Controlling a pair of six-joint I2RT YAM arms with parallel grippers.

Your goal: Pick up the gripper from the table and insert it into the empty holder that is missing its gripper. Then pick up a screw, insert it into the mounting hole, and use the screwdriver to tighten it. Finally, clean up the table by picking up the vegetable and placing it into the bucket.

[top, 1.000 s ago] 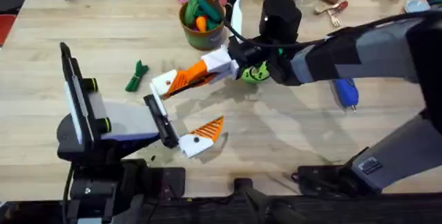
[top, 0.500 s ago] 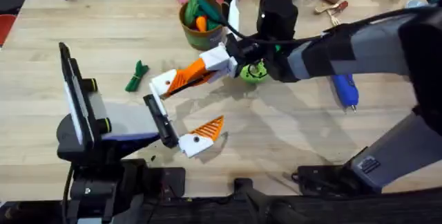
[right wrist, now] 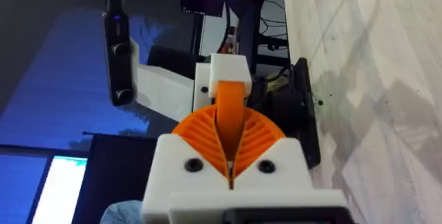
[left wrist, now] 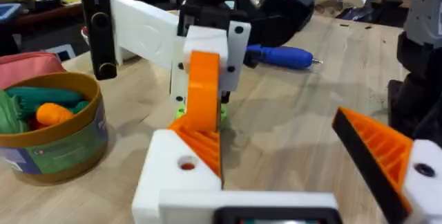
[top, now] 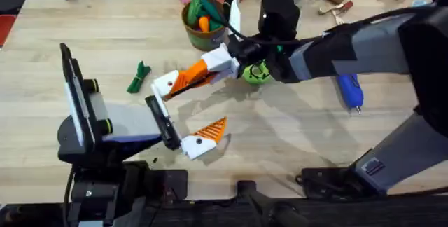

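Reaching across the table, your right gripper [top: 178, 82] is clenched on the gripper [top: 190, 78], its orange wedge pinched between the white fingers. Just below its tip sits the left gripper [top: 199, 139], jaws spread, its holder [left wrist: 186, 179] already fitted with the wedge. The vegetable [top: 138, 77] lies just beside, the bucket [top: 204, 22] just beyond, the screwdriver [top: 349, 92] well behind.

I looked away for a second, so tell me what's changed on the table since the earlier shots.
Very little. The right arm drifted slightly toward the table's far side, its gripper staying shut on the orange gripper seated in the left gripper. The vegetable, bucket and screwdriver stayed put.
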